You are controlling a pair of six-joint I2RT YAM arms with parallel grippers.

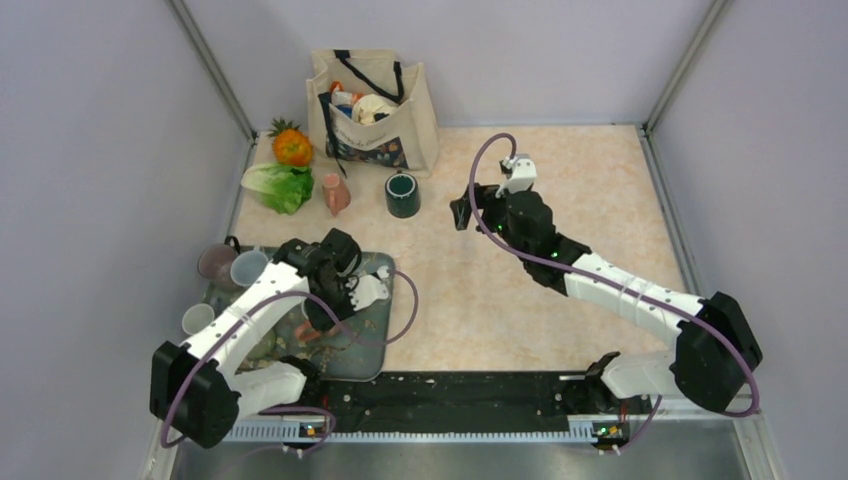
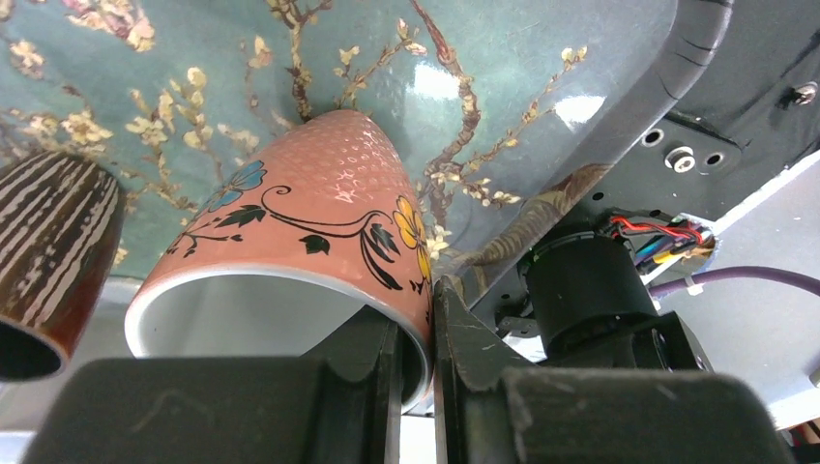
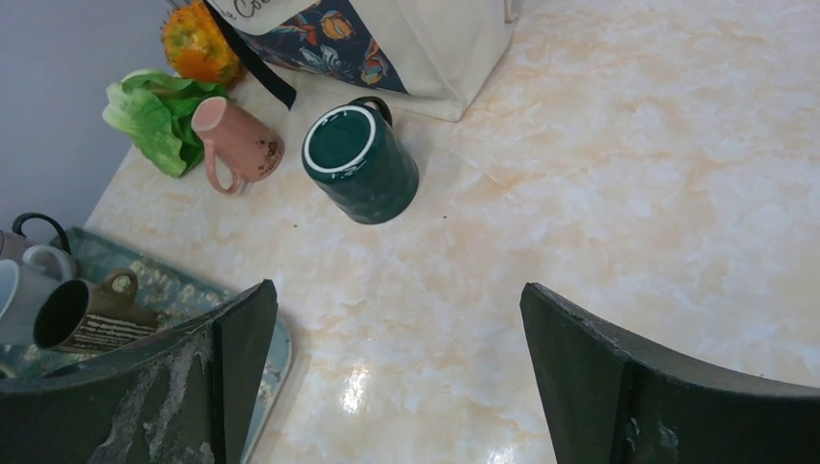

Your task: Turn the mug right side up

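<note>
**Q:** Top external view: where is the left arm?
**A:** The left end effector (image 1: 322, 318) is over the teal blossom-patterned tray (image 1: 378, 345), at the left of the marbled beige worktop (image 1: 620, 200). The salmon-pink floral ceramic mug (image 1: 312, 332) sits at its tip, on the tray.

**Q:** Left wrist view: grasp condition?
**A:** The mug stands upright on the tray, with its opening toward the camera. The end effector pinches the rim, one finger inside and one outside. A brown white-striped mug (image 2: 53, 251) lies just beside it.

**Q:** Right wrist view?
**A:** The right end effector (image 3: 395, 290) is spread wide above the worktop, holding nothing. A dark green glazed mug (image 3: 360, 164) stands near a cream fabric tote bag (image 3: 425, 48).
</note>
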